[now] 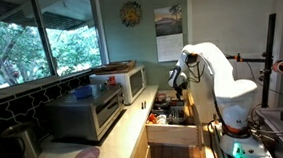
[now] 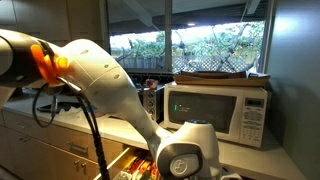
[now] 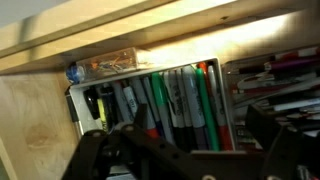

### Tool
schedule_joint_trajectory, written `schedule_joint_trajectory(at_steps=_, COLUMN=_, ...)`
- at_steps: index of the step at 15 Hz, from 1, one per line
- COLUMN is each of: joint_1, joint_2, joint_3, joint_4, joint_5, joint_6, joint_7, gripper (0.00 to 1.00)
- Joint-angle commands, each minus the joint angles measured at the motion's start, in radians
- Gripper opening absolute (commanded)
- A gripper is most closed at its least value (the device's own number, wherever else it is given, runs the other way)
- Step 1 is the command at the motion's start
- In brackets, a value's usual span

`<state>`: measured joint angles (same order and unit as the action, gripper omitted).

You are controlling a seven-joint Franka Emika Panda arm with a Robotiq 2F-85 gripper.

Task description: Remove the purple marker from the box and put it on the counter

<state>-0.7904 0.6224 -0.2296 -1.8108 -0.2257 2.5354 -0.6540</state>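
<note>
the gripper (image 3: pixel 178 140) hangs over the open drawer (image 3: pixel 40 120) with its jaws spread wide and nothing between them, placed above the row of markers (image 3: pixel 165 100), apparently to descend on one. the markers lie packed side by side in a tray compartment; the purple marker is judged to be among them, but cannot be singled out. the counter (image 1: pixel 125 130) runs alongside the drawer

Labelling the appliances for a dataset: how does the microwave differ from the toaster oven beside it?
The microwave is white; the toaster oven is silver. The microwave carries a flat brown board on top, the toaster oven a blue item. In an exterior view the toaster oven sits nearer the camera, the microwave beyond it. Both stand on the counter, doors shut.
</note>
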Motion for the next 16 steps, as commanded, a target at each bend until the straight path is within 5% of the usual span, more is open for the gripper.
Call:
schedule_joint_trajectory(at_steps=1, joint_1=-0.001, joint_2=0.012, joint_3=-0.001, joint_4=0.023, joint_5=0.005, joint_6=-0.013, joint_7=0.004, gripper=1.00)
schedule_joint_trajectory(at_steps=9, joint_1=-0.032, joint_2=0.129, joint_3=0.048, joint_4=0.137, joint_5=0.030, joint_6=0.029, joint_7=-0.027, gripper=0.98)
schedule_joint_trajectory(at_steps=16, joint_1=-0.054, joint_2=0.240, joint_3=0.081, joint_4=0.252, joint_5=0.030, joint_6=0.010, joint_7=-0.061, gripper=0.40)
